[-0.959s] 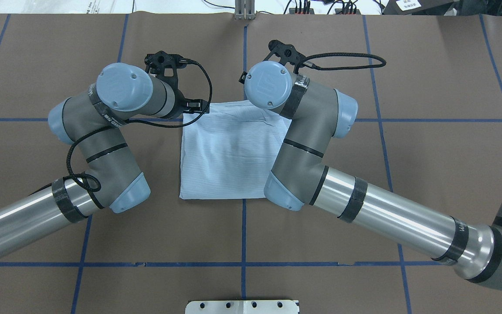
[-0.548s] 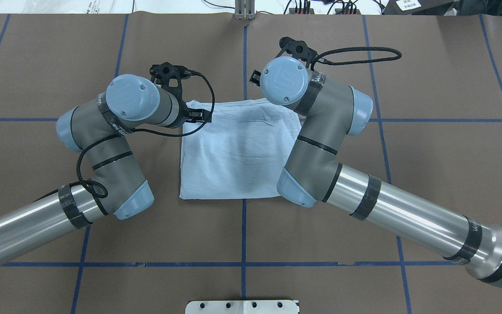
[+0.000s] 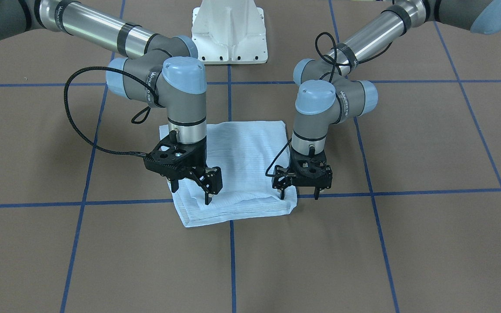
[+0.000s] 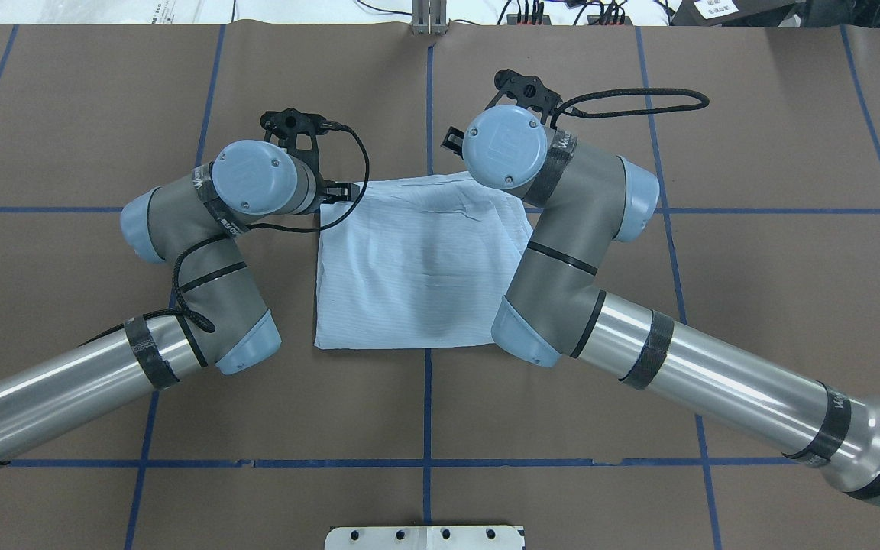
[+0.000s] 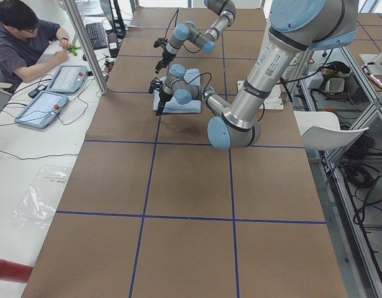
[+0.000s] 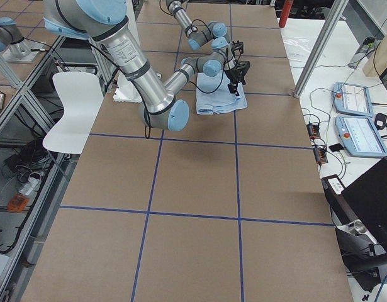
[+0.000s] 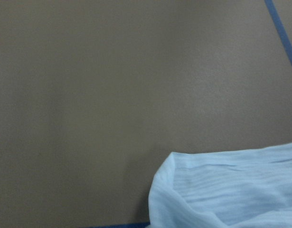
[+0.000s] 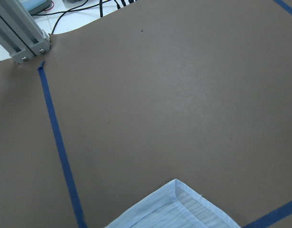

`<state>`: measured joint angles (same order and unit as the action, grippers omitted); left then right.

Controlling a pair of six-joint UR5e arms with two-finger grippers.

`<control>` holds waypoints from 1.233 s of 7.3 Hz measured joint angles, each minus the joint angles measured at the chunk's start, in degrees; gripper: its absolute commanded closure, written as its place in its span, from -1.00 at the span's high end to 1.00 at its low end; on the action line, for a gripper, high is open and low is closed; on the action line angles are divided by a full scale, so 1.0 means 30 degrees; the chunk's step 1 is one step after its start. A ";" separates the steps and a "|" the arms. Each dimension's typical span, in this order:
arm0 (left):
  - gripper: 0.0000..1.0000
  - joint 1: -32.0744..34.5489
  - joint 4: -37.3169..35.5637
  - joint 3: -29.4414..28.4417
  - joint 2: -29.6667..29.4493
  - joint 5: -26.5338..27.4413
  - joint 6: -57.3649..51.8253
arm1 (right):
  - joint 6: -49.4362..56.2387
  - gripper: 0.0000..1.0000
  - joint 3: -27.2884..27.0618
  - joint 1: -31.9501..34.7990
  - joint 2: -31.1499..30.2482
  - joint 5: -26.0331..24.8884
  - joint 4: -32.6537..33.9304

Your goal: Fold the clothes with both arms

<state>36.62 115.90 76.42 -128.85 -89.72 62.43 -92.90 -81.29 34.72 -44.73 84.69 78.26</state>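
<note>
My left gripper and right gripper both hang wide open and empty just over the far edge of the shirt, left at its 11 o'clock corner, right at its 1 o'clock. The shirt lies folded flat on the table at my 12 o'clock. I judge it light, limp and apt to slide layer on layer, so I'd pinch every layer at those corners, both together.

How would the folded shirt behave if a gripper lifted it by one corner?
Probably floppy: the shirt is thin cloth, and its layers pucker and gape along one edge. Lifted by one corner, the stacked layers would likely drape and unfold. It looks light, so a push would probably bunch it on the table cover rather than slide it whole.
</note>
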 measured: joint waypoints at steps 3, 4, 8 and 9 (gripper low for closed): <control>1.00 0.1391 0.0038 -0.0667 -0.0424 0.0079 -0.0414 | 0.0000 1.00 -0.0084 -0.0098 -0.0389 -0.0072 -0.0434; 1.00 0.1854 0.0241 -0.0283 -0.0362 -0.0775 -0.1197 | 0.0001 1.00 -0.0665 -0.0171 -0.0843 -0.0029 -0.0483; 1.00 0.2562 0.0299 0.5122 0.2450 -0.3390 -0.2466 | -0.0231 1.00 -0.6218 -0.2629 -0.4505 -0.0745 0.0804; 1.00 0.2561 0.0290 0.5546 0.2646 -0.3406 -0.2470 | -0.0618 1.00 -0.6793 -0.3657 -0.5117 -0.1481 0.0916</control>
<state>44.31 116.77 93.06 -120.91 -99.94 55.01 -94.76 -101.66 23.75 -60.08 80.24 81.01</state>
